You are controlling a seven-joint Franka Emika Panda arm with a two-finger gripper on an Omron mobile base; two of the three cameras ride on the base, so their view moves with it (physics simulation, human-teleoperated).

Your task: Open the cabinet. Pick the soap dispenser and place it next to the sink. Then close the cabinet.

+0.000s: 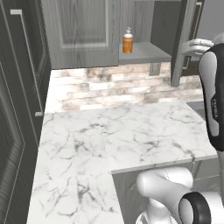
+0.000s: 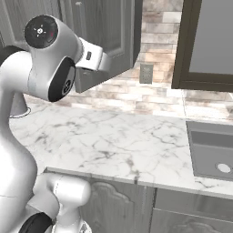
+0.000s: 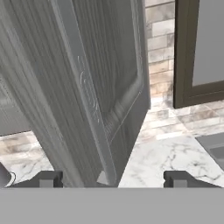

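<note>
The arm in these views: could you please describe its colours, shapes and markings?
The arm has glossy white rounded links and black joint bands, with a round dark cap bearing a small red mark. Its pincer ends in two small dark blocky fingertips.

From behind-left we look down over the marble countertop point(image 1: 109, 131) toward the cabinet point(image 1: 83, 30); from behind-right we share that countertop and see the sink point(image 2: 211, 150). Our hand view sits close against the open cabinet door point(image 3: 100, 87).

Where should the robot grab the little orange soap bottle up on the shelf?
Probably around the soap dispenser's round orange body, below the white pump, which looks too small and knobbly to pinch. It stands upright near the front edge of the cabinet shelf, with the door swung open, so coming straight in from the front with the hand level looks easiest.
</note>
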